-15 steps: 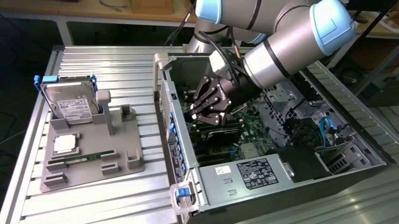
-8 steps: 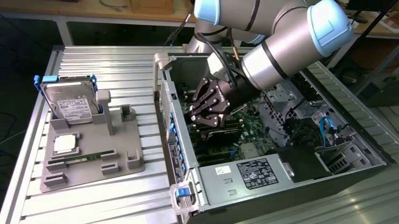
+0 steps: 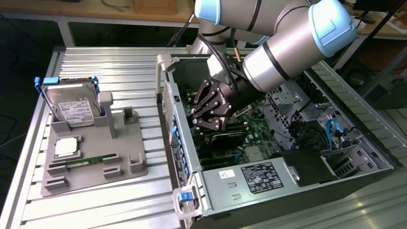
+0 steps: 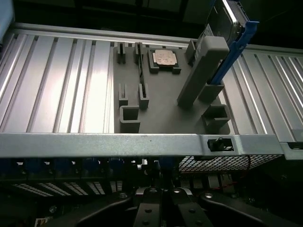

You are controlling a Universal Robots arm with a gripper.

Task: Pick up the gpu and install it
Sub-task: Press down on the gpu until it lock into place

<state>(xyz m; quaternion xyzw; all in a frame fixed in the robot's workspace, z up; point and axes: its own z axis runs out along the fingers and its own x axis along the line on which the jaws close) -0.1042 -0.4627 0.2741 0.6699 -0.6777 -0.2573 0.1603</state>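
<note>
You see the gripper (image 3: pixel 210 121) inside the open computer case (image 3: pixel 356 179), fingers closed together, directly over the gpu (image 3: pixel 224 138) — grip contact cannot be confirmed.

Labels on hard drive (image 3: pixel 72 110), power supply (image 3: pixel 258 175); unreadable.

The exterior view looks steeply down from above onto the open black computer case (image 3: pixel 286 143). The wrist view sits above that case, close behind its rim, facing outward. Both share the grey moulded parts holder (image 3: pixel 95 157) (image 4: pixel 161 104) beside the case.
</note>
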